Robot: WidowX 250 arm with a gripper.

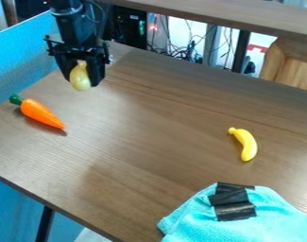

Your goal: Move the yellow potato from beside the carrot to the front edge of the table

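A yellow bulb (80, 79) is seen at the upper left of the view, with smooth, faintly glossy skin and a rounded belly narrowed toward the top; it is held between the two black fingers of the end effector (83, 82), which are parted by about the bulb's width and closed against its sides; the bulb's long axis is held nearly upright, with its narrow end pointed up and its round end left exposed at the fingertips.

Below and to the left, a smooth orange carrot (42, 113) is laid on the desk (149, 146), its tapered tip turned to the lower right and its green top (15, 99) to the upper left; the desk is surfaced in brown wood grain. At the right, a glossy yellow banana (247, 143) is rested on the grain, curved like a crescent with its bulge turned right, its stem pointed to the upper left; at the lower right, a fuzzy turquoise cloth (275, 220) is spread in soft folds and crossed by strips of black tape (235, 211); beyond the far edge, tangled cables (181, 53) are seen.
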